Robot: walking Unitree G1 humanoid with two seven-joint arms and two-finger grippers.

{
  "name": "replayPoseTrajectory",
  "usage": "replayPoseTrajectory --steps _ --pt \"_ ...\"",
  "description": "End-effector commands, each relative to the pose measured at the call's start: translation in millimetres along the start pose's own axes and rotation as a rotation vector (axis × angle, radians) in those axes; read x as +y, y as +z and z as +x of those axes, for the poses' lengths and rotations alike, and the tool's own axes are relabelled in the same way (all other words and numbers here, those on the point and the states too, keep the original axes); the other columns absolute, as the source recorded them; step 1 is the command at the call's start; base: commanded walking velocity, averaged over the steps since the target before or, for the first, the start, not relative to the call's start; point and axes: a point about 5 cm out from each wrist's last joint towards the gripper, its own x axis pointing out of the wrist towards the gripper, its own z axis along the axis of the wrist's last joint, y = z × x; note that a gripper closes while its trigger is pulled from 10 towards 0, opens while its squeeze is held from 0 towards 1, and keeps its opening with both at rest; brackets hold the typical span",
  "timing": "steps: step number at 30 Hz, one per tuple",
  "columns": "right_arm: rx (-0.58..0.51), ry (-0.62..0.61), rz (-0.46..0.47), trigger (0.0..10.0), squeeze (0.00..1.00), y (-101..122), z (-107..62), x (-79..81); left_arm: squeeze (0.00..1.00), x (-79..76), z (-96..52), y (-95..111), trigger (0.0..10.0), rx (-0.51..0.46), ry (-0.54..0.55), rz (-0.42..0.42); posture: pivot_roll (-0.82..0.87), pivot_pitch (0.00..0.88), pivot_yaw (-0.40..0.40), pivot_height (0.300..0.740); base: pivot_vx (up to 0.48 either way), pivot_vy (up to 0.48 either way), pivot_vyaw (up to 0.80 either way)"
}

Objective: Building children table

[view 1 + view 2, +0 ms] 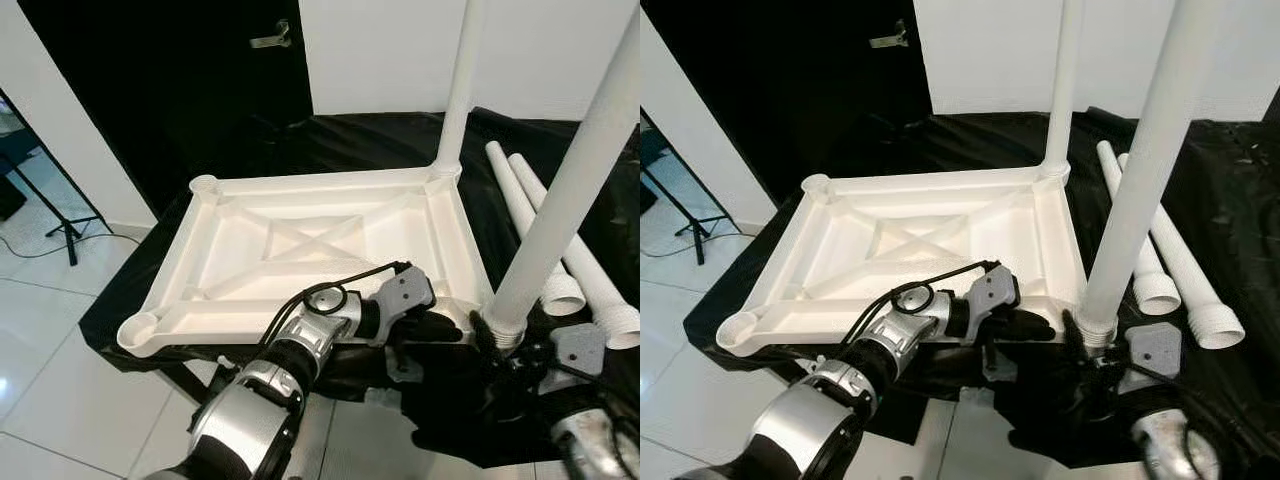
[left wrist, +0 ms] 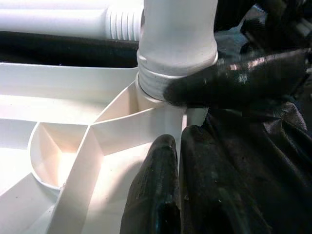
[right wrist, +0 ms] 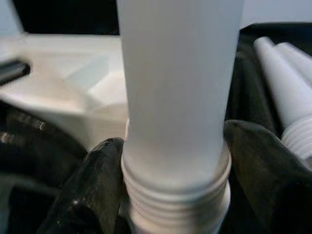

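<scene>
White tabletop [image 1: 310, 250] and white legs [image 1: 560, 215] on black cloth [image 1: 350, 140]; black-fingered silver arms [image 1: 300, 350]

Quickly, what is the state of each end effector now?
Left end effector: shut on the tabletop rim at the near corner.
Right end effector: shut on the leg, just above its thread.

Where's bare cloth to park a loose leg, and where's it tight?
Free: black cloth behind the tabletop's far edge. Crowded: near right corner, where right gripper clamps the standing leg and left gripper holds the frame; loose legs lie right.
</scene>
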Motion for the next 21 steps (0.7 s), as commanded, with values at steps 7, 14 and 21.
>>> replayPoseTrajectory --steps 7,14,21 --pt "-0.03 0.147 -0.099 10.0 0.0 6.4 9.8 -8.6 0.0 -11.5 -1.5 -41.9 10.0 0.153 0.106 -0.129 0.0 0.0 0.082 0.74 0.0 0.0 0.0" --pt "-0.042 0.175 -0.129 10.0 0.0 11.4 11.5 -21.5 0.0 -11.6 -1.4 -41.8 10.0 0.153 0.104 -0.129 0.01 0.0 0.078 0.74 0.0 0.0 0.0" --pt "-0.052 0.203 -0.094 0.0 0.0 11.2 9.9 -21.9 0.0 -13.6 -0.3 -43.2 10.0 0.157 0.095 -0.13 0.01 0.0 0.084 0.74 0.0 0.0 0.0"
